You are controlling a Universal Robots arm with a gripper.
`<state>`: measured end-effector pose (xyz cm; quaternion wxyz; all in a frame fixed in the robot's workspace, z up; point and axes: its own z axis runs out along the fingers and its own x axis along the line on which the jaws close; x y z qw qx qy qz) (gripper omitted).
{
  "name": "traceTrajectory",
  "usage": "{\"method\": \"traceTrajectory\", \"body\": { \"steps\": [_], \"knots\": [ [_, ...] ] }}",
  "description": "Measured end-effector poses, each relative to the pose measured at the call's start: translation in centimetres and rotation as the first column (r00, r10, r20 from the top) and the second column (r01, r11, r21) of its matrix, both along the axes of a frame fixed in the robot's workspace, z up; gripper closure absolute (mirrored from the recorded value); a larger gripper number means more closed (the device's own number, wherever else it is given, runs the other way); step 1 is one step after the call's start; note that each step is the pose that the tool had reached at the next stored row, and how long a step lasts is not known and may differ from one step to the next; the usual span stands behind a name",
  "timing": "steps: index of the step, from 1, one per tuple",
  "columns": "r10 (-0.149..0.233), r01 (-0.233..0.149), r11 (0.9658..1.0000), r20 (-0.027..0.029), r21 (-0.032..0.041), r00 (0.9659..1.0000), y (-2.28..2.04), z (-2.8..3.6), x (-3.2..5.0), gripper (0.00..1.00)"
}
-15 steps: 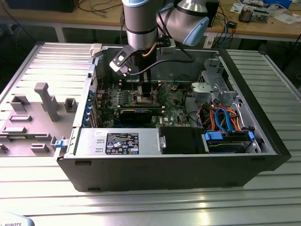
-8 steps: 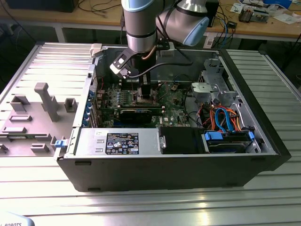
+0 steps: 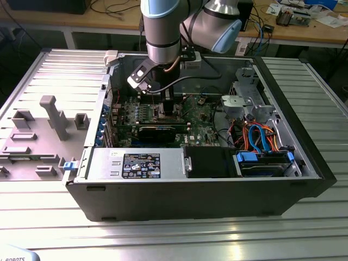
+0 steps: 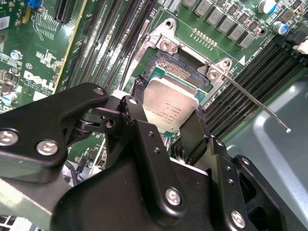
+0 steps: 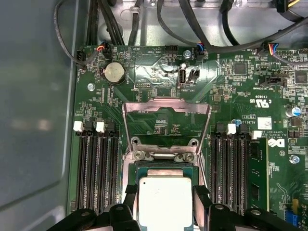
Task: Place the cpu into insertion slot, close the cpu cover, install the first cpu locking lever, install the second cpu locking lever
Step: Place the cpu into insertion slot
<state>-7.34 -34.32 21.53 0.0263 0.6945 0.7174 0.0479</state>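
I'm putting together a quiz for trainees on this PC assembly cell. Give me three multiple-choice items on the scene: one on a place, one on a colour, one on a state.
1. Where is the cpu? A) held in the tool at the socket B) outside the computer case C) in a memory slot
2. What colour is the motherboard? A) blue B) green C) red
3. How does the cpu cover stand? A) shut flat over the socket B) raised open C) taken off the board

Key: 1 A, the tool's fingers flank the chip at the socket in both wrist views; 2 B, the board is green; 3 B, the frame stands up in the first wrist view.
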Motion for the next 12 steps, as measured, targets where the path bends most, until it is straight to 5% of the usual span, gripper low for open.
{"method": "traceTrajectory", "body": {
  "steps": [12],
  "knots": [
    [0.000,0.000,1.0000,-0.0015,0.0001,1.0000,0.13,-0.63,-0.01,0.46]
  ]
}}
